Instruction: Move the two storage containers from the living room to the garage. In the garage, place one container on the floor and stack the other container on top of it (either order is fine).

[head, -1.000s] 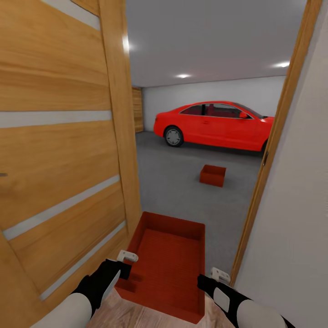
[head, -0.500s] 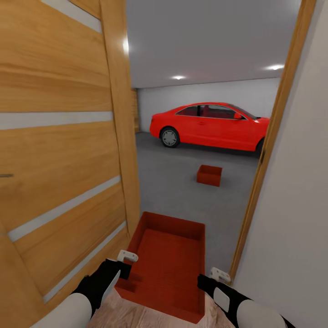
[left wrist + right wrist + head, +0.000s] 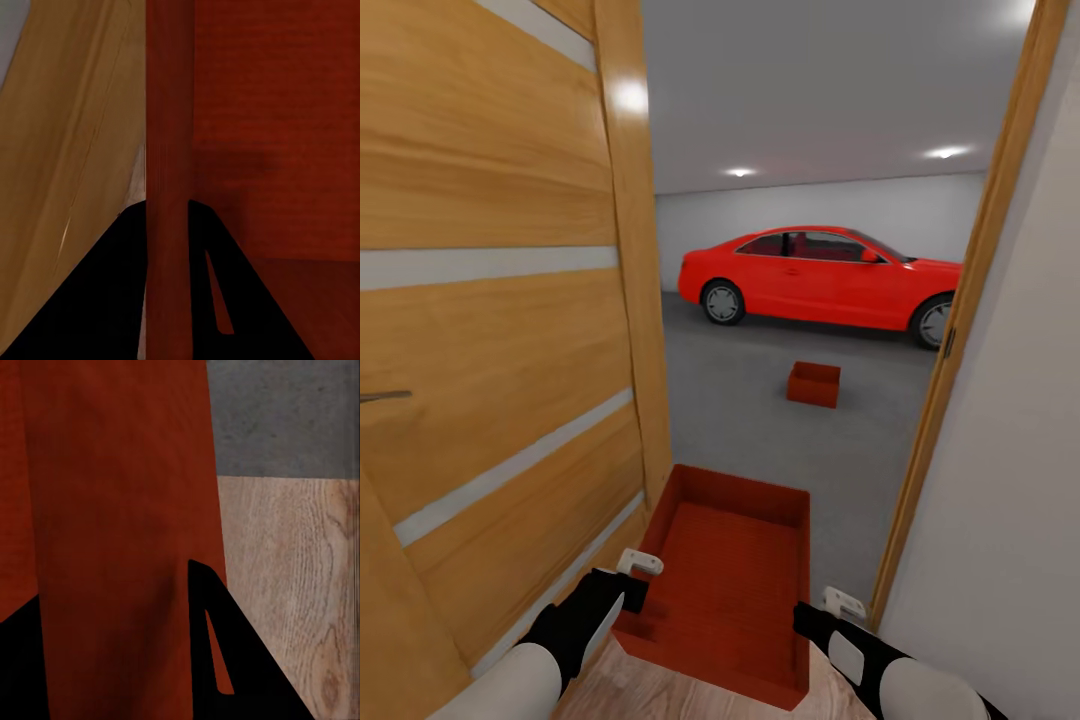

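Observation:
I hold one orange-red storage container (image 3: 730, 585) low in front of me, level, in the doorway to the garage. My left gripper (image 3: 632, 588) is shut on its left wall (image 3: 169, 135), which runs between the black fingers (image 3: 105, 300). My right gripper (image 3: 812, 612) is shut on its right wall (image 3: 112, 510), with one finger (image 3: 225, 660) outside it. The other storage container (image 3: 814, 384) sits on the garage's dark grey floor (image 3: 750, 430), ahead and short of the car.
An open wood-panelled door (image 3: 490, 330) stands close on my left. The wooden door frame (image 3: 950, 360) and a white wall (image 3: 1010, 480) are close on my right. A red car (image 3: 820, 275) is parked across the back. Pale wood planks (image 3: 660, 695) lie under me.
The whole picture has shifted: the camera has turned to the right, so the car and far container sit further left. The held container and both grippers keep their place relative to me.

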### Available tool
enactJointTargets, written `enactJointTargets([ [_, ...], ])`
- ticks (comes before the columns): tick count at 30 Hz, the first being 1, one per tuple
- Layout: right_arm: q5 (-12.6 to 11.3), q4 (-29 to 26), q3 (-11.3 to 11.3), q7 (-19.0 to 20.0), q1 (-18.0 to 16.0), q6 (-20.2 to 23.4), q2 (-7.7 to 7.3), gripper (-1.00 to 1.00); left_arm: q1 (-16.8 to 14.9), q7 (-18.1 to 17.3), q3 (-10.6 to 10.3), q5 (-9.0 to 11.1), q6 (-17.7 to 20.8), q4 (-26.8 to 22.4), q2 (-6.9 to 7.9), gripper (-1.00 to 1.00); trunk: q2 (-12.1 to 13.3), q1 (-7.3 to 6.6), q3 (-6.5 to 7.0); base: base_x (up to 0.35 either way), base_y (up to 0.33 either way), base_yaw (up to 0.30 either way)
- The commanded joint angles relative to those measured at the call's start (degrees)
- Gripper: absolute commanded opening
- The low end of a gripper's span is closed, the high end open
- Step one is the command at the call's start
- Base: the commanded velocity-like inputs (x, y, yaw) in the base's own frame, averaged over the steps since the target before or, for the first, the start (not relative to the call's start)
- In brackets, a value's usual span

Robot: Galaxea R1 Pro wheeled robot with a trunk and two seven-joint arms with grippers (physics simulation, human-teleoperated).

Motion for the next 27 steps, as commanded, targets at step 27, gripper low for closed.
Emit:
enactJointTargets([
  [27,0.41,-0.23,2.37,0.03,0.04,-3.35,0.25,-1.00,-0.04,0.16,0.87,3.30,0.40,-0.06,-0.76,-1.00,-0.03,-0.01,0.59,0.175,0.033,-0.153],
])
